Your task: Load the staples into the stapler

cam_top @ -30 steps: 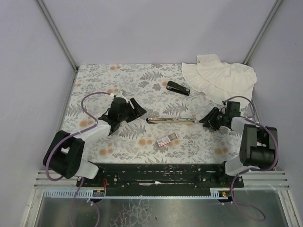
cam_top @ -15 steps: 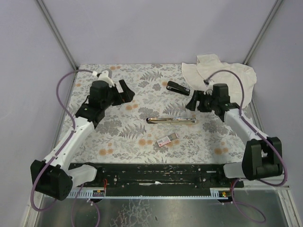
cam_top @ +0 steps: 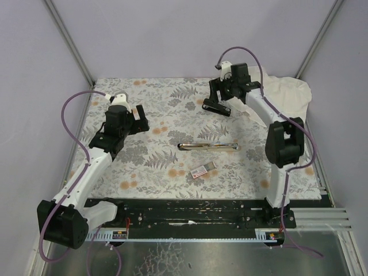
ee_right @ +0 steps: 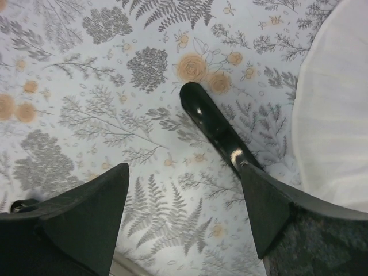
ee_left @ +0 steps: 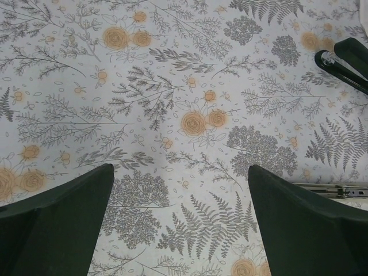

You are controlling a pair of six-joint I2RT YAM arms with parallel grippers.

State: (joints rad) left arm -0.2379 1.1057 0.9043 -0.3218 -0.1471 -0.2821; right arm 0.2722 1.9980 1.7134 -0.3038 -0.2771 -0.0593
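Note:
The black stapler [cam_top: 217, 107] lies closed at the far middle of the floral table; the right wrist view shows it as a glossy black bar [ee_right: 214, 127]. My right gripper [cam_top: 217, 95] hovers over it, open [ee_right: 184, 167], its right finger in front of the stapler's near end. The staples' small white box with a red label [cam_top: 203, 170] lies near the front middle; the strips themselves do not show. My left gripper [cam_top: 140, 119] hangs open [ee_left: 179, 169] over bare table at the left, far from both. The stapler [ee_left: 345, 60] also shows at the top right of the left wrist view.
A long silver metal bar [cam_top: 208, 146] lies across the table's middle, between stapler and box; its end shows in the left wrist view [ee_left: 330, 188]. A crumpled white cloth [cam_top: 287, 95] fills the far right corner, close beside the stapler [ee_right: 333, 115].
Both arms have stretched out from near their bases. The right one swung to the far side over the stapler. Both grippers opened wider.

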